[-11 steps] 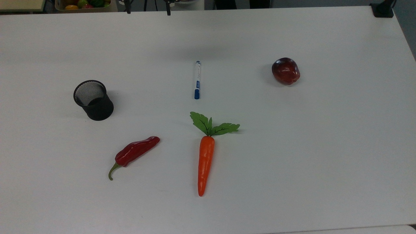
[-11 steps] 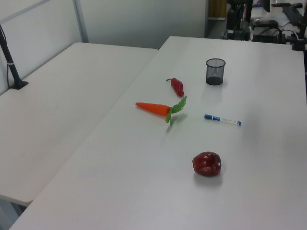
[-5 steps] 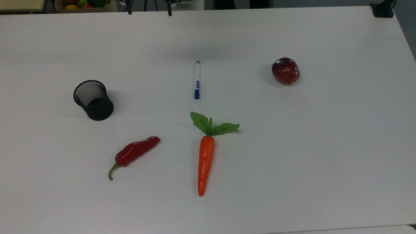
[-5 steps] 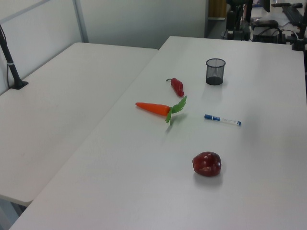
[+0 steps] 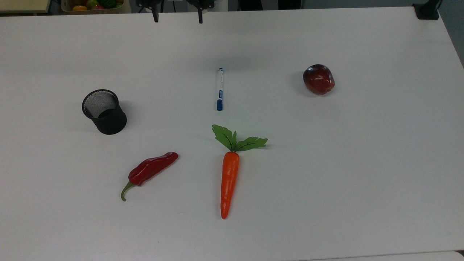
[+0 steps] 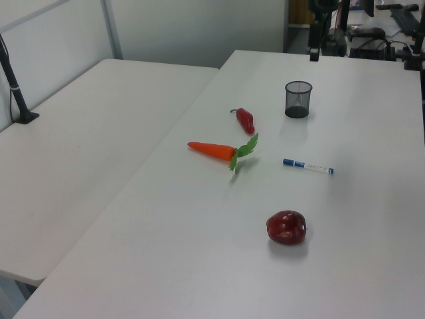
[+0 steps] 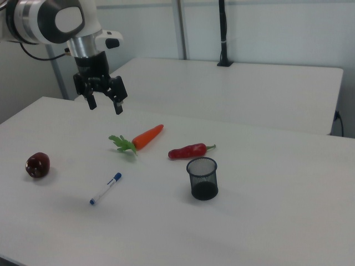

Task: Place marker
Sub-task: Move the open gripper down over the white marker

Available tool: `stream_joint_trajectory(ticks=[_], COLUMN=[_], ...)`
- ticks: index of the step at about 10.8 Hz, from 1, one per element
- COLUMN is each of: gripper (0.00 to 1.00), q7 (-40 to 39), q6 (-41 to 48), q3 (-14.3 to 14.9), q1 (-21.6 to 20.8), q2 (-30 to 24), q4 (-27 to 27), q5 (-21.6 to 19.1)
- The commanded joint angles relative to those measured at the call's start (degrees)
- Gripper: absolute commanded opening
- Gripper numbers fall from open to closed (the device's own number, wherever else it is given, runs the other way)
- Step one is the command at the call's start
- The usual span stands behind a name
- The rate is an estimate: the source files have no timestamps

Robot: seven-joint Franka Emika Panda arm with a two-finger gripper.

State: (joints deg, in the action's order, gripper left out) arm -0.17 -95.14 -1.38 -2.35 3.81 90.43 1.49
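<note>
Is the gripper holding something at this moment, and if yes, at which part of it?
Nothing is held. The gripper hangs open in the air, and the marker lies on the table.

A large white rectangular table stands beside a second white table. Behind them is a pale grey wall with a black pole in front.

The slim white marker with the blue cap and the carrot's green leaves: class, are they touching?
Apart. In the top view, bare white table separates the marker's blue cap from the green leaves.
</note>
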Motion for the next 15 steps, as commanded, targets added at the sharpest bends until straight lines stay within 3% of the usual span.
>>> stream_joint_trajectory(ticks=[1, 6, 12, 15], gripper=[1.00, 1.00, 1.00, 1.00], q7=[3.1, 8.7, 10.5, 10.5], q6=[-2.9, -13.0, -20.4, -22.3], q3=[0.1, 0.1, 0.1, 0.1], q1=[-4.1, -8.3, -8.6, -8.2], q2=[1.5, 4.3, 12.2, 14.3], q4=[2.5, 10.5, 13.4, 15.1], q5=[0.4, 0.4, 0.9, 3.3])
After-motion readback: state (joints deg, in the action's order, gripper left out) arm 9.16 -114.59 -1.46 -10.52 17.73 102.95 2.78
